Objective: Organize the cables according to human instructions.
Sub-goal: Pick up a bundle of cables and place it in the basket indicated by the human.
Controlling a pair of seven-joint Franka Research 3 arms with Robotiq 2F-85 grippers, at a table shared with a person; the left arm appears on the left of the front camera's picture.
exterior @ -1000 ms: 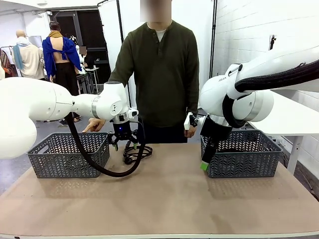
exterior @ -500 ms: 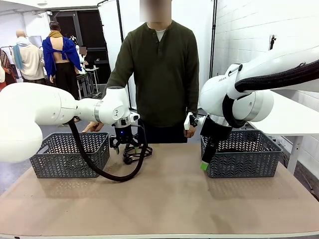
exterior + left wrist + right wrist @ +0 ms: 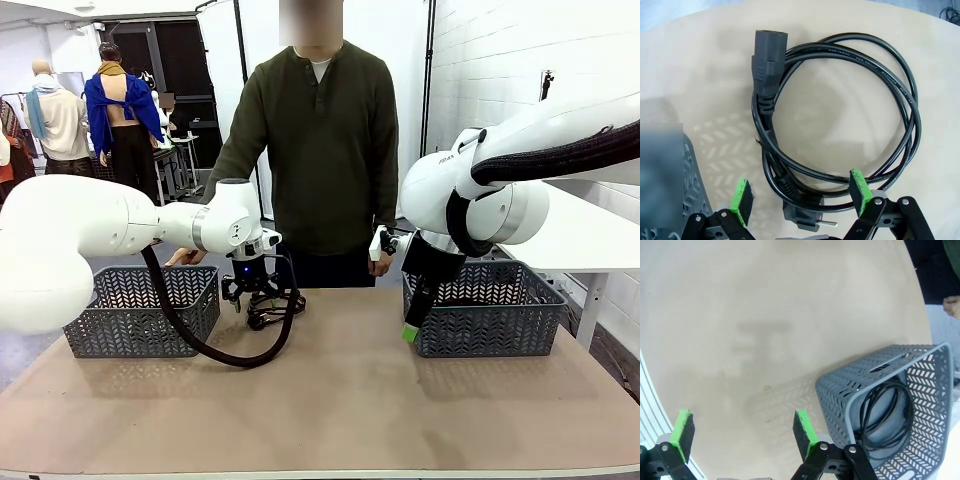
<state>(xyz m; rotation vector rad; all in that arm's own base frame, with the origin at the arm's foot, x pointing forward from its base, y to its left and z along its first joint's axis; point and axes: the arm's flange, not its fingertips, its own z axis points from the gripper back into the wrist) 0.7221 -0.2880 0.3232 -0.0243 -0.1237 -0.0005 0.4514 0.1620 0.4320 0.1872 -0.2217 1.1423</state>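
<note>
Cable (image 3: pixel 840 115) lies coiled on the tabletop (image 3: pixel 340 400) near its far edge, in front of the person (image 3: pixel 315 150), with the left hand (image 3: pixel 256 296) poised directly above it. In the left wrist view that hand (image 3: pixel 800 192) is released, its green pads (image 3: pixel 859 185) spread wide on either side of the coil's near arc. A moulded socket end sits at the top of the loop and a pronged plug lies at the bottom, between the fingers. A grey basket (image 3: pixel 140 310) stands to the left of the coil, its corner just beside it.

Farther right, the right hand (image 3: pixel 412 330) hangs at the near left corner of a second grey basket (image 3: pixel 490 310), fingers pointing down. In the right wrist view this hand (image 3: pixel 742 432) is also released and holds nothing, over bare tabletop. The basket (image 3: pixel 920 370) beside it contains another coiled cable (image 3: pixel 887 415). The person's hand (image 3: pixel 188 252) is stretched toward the left basket.
</note>
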